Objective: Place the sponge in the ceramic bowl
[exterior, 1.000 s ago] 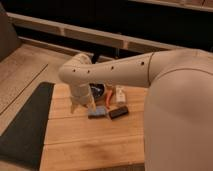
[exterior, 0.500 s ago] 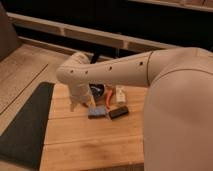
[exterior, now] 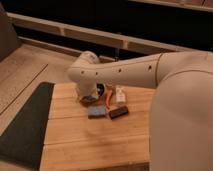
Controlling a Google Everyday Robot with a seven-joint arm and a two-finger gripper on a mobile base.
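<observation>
The sponge (exterior: 96,111) lies flat on the wooden counter (exterior: 90,145), near the middle of its far half and not in any dish. Just to its right, almost touching, is a blackish rectangular block (exterior: 118,112) of about the same size. Behind the block stands a small white object (exterior: 120,95), and to the left of that is something orange (exterior: 108,96), too blurred to name. The white arm (exterior: 130,72) reaches in from the right and bends down at its wrist. The tool (exterior: 91,99) hangs below the wrist, just behind the sponge and over the counter. Its jaws are spread apart and grasp nothing, and whether it touches the sponge cannot be told. A dark sliver between the wrist and the orange thing seems to be the ceramic bowl (exterior: 102,90), mostly hidden by the arm. A dark mat (exterior: 25,125) lies along the counter's left edge
</observation>
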